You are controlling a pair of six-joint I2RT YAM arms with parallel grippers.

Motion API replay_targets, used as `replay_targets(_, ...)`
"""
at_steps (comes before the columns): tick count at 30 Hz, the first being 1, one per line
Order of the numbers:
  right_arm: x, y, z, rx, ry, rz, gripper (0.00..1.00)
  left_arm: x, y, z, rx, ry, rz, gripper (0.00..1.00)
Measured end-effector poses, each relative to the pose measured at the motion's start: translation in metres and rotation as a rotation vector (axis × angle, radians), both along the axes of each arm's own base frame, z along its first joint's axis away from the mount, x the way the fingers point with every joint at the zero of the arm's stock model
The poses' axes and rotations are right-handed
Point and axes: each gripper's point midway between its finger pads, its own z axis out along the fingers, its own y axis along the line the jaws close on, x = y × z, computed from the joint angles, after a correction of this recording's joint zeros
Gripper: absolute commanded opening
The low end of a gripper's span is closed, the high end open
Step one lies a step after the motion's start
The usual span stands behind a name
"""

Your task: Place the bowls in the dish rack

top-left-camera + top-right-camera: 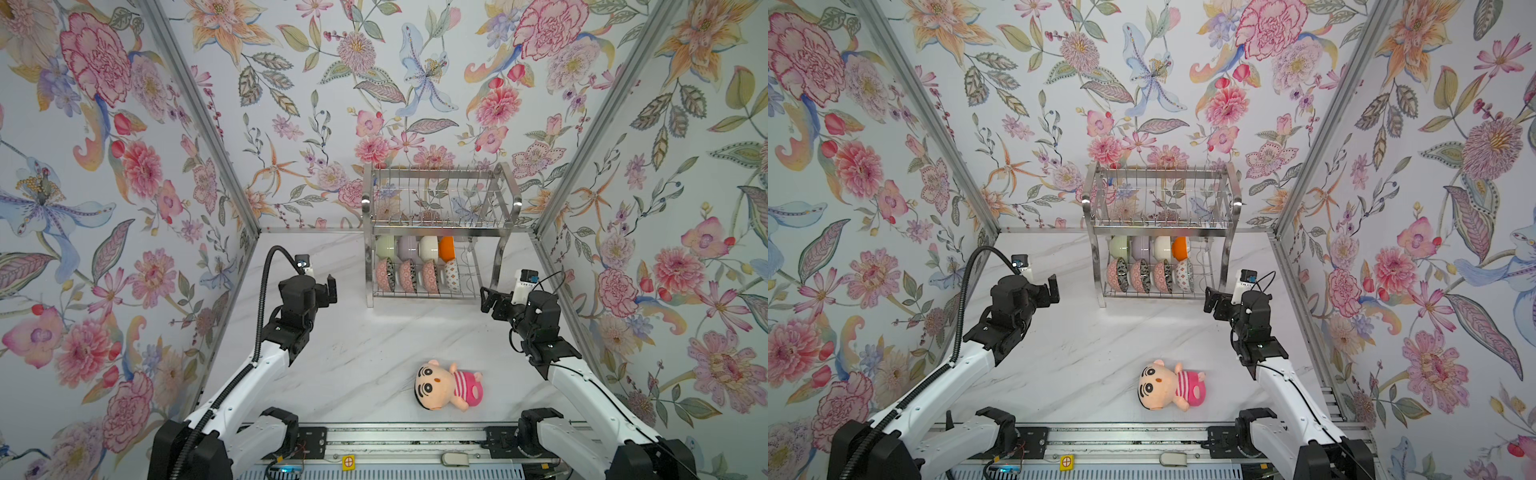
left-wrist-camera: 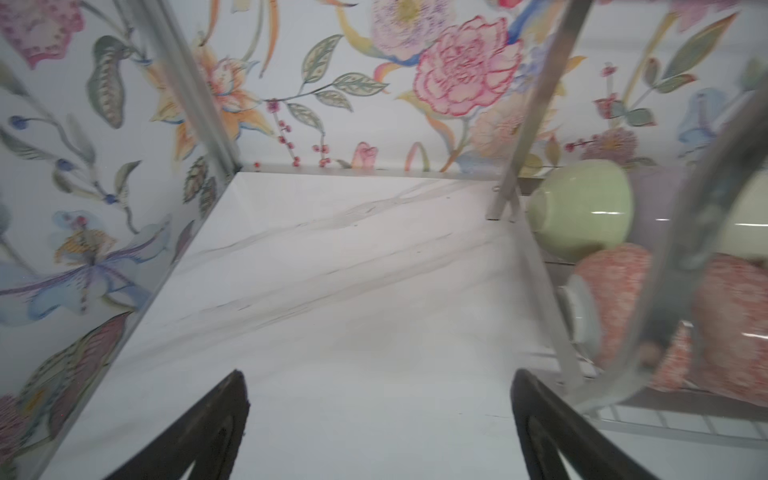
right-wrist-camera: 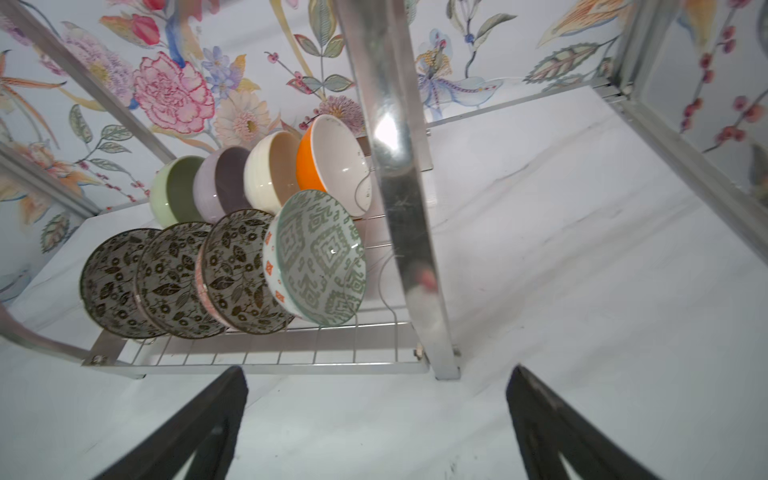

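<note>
The steel dish rack [image 1: 440, 227] [image 1: 1163, 227] stands at the back of the marble table. On its lower tier a back row holds the pale green [image 3: 166, 195], lavender [image 3: 212, 183], cream [image 3: 259, 174] and orange [image 3: 307, 162] bowls. In front of them stand several patterned bowls [image 3: 174, 278] on edge, also seen in a top view [image 1: 409, 275]. My left gripper [image 1: 331, 283] [image 2: 379, 374] hangs open left of the rack, with nothing in it. By the rack's right front leg [image 3: 395, 166], my right gripper [image 1: 487, 300] [image 3: 378, 370] is open and empty over bare table.
A plush doll [image 1: 446, 384] [image 1: 1169, 384] in a pink striped shirt lies near the table's front. Flowered walls with metal corner posts [image 1: 195, 116] close in the sides and back. The rack's upper tier [image 1: 436, 195] holds nothing.
</note>
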Motion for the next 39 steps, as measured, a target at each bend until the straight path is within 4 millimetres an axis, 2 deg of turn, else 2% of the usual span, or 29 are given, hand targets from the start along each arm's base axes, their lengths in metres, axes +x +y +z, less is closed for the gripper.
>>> replay_targets(6,-0.005,-0.062,-0.008,-0.061,0.016,-0.297,0.99,-0.008,0.064,-0.030,0.118,-0.022,0.256,1.00)
replay_targets(9,-0.007,-0.088,-0.027,-0.090,0.059,-0.409,0.99,-0.004,0.096,-0.037,0.114,-0.025,0.367,0.99)
replay_targets(12,-0.011,-0.100,-0.055,-0.118,0.116,-0.457,0.99,0.000,0.116,-0.054,0.134,0.005,0.439,0.99)
replay_targets(15,-0.012,-0.104,-0.068,-0.138,0.129,-0.470,0.99,0.005,0.122,-0.073,0.178,0.049,0.459,0.99)
replay_targets(19,-0.013,-0.109,-0.069,-0.184,0.072,-0.482,0.99,0.008,0.126,-0.091,0.213,0.083,0.474,0.99)
replay_targets(26,-0.024,-0.114,-0.076,-0.243,0.024,-0.497,0.99,0.008,0.124,-0.085,0.188,-0.030,0.443,0.99)
replay_targets(35,-0.022,-0.113,-0.061,-0.230,-0.084,-0.505,0.99,0.024,0.109,-0.079,0.156,-0.104,0.336,0.99)
replay_targets(39,-0.025,-0.113,-0.060,-0.219,-0.116,-0.505,0.99,0.019,0.104,-0.079,0.152,-0.137,0.299,0.99)
